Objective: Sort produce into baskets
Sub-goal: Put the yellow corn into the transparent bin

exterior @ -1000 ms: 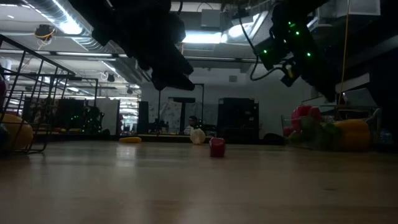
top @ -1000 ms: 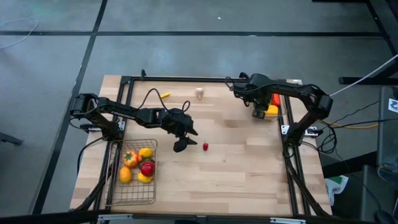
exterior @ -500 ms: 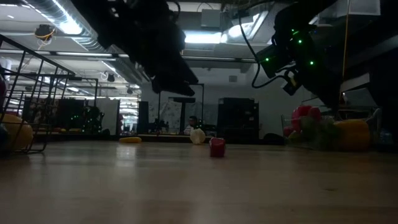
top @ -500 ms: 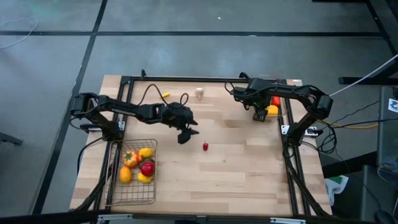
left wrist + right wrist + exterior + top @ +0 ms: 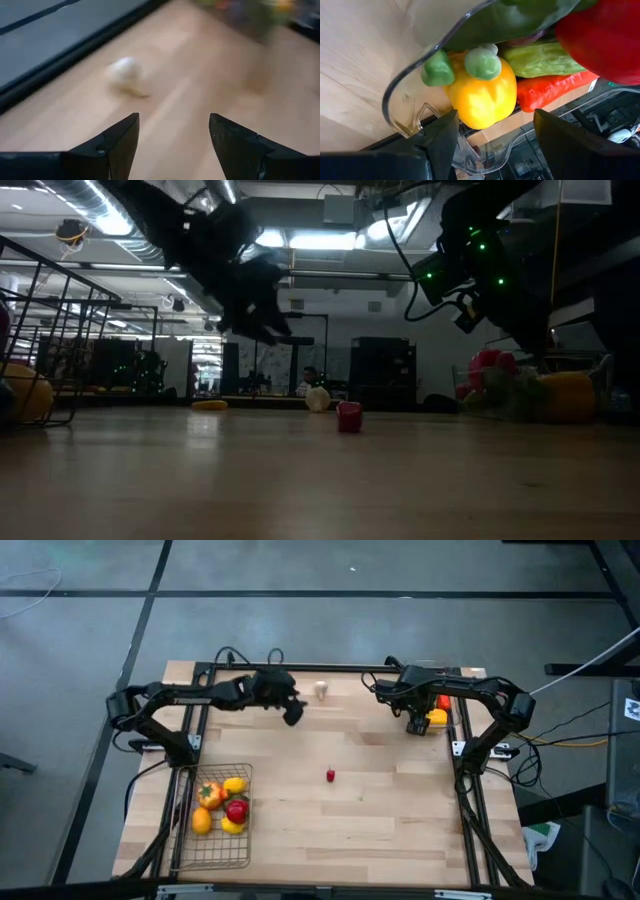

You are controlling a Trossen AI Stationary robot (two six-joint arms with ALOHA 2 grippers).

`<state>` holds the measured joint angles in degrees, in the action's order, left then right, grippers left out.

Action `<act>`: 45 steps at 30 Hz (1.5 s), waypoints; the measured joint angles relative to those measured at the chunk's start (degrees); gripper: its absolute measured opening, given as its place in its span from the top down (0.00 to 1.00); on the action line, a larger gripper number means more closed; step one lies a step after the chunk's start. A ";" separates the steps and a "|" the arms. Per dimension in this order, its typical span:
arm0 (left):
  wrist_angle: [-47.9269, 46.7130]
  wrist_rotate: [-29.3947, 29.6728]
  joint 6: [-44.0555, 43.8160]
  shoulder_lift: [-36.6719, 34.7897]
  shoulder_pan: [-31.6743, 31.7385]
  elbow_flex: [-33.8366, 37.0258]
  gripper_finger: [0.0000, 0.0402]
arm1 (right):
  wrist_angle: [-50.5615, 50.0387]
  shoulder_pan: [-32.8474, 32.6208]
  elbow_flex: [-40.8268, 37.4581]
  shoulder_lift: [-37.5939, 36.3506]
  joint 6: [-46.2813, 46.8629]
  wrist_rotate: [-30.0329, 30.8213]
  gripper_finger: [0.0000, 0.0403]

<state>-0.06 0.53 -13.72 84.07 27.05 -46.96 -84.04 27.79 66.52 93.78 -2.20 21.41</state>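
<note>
High view: on the slatted wooden table (image 5: 380,810), the left gripper (image 5: 291,712) hangs near a pale round piece (image 5: 321,690) by the far edge. A wire-mesh basket (image 5: 205,850) holds yellow, orange and red produce. A tiny red piece (image 5: 330,775) lies alone mid-table. The right gripper (image 5: 416,723) hangs beside the clear bin (image 5: 440,712).

Low view: the red piece (image 5: 348,416) is blocky.

Left wrist view: fingers (image 5: 120,142) spread, empty.

Right wrist view: fingers (image 5: 440,135) spread before the bin's curved clear rim (image 5: 402,100), with a glossy yellow pepper (image 5: 482,95) inside.
</note>
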 joint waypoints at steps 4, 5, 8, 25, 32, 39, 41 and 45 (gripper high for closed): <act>-5.57 2.18 -1.20 -0.02 5.45 0.00 0.41 | 0.21 0.00 0.00 0.00 0.00 0.00 0.36; -6.81 2.38 -1.35 -0.02 6.65 0.00 0.41 | 0.23 0.00 0.00 0.00 0.00 0.00 0.36; -9.97 2.50 -2.25 0.03 9.69 0.00 0.41 | 0.79 0.00 0.00 0.00 0.00 0.00 0.36; -17.47 10.07 0.81 4.60 16.67 0.02 0.41 | 5.13 -0.02 0.02 0.02 0.00 -0.04 0.36; -17.85 11.37 4.00 4.92 16.45 0.02 0.41 | 5.12 -0.02 0.02 0.02 0.00 -0.04 0.36; -17.08 12.47 12.00 6.81 16.96 0.04 0.41 | 5.10 -0.02 0.02 0.02 0.24 -0.04 0.36; -17.04 13.38 13.91 7.46 17.43 0.04 0.41 | 5.12 -0.02 0.02 0.04 0.26 -0.04 0.36; -17.45 13.46 16.54 7.47 17.96 0.07 0.41 | 5.12 -0.02 0.02 0.04 0.31 -0.04 0.36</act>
<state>-17.51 13.99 2.82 91.55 45.01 -46.89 -78.91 27.77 66.54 93.82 -1.89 21.37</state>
